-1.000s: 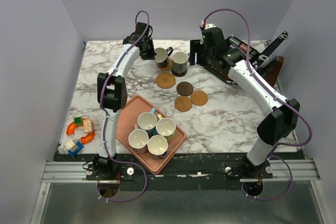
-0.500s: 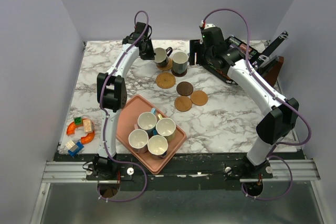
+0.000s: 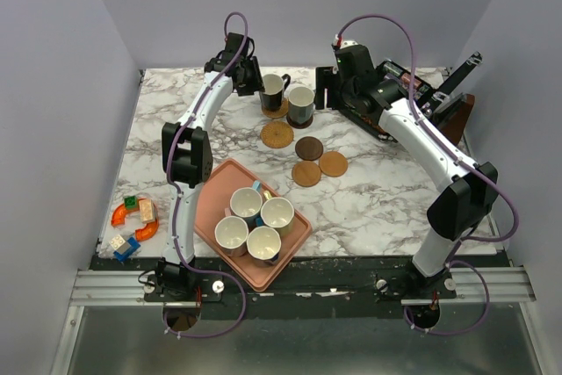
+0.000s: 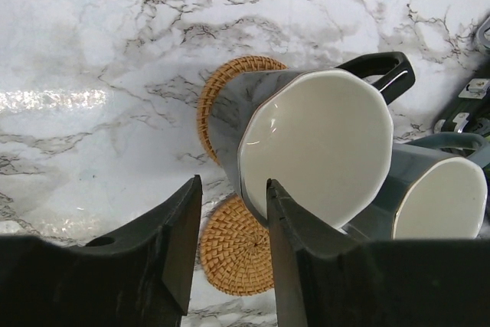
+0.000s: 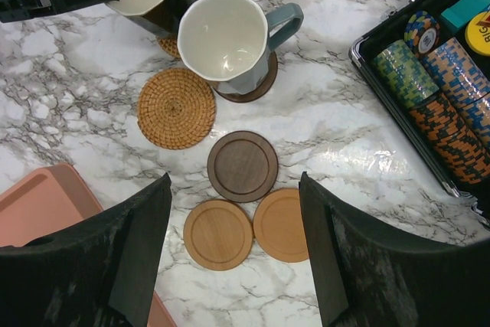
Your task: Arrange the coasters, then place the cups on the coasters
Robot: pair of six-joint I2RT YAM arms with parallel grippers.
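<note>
Far side of surface (image 3: 176,120): black mug (image 4: 314,151) seated on woven coaster (image 4: 218,89), so left tool (image 4: 232,197) parted; right tool (image 5: 235,181) open, empty.

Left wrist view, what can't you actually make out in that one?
Grey-green cup: left side behind the black cup, handle clipped by the right edge.
Woven coaster under the black cup: mostly covered by it.
Nearer woven coaster: right side hidden by one of the left hand's fingers.
Grey-green cup's coaster: hidden entirely behind the cups.

No text reads clearly; the yellow disc's (image 5: 481,37) print is cut off
</note>
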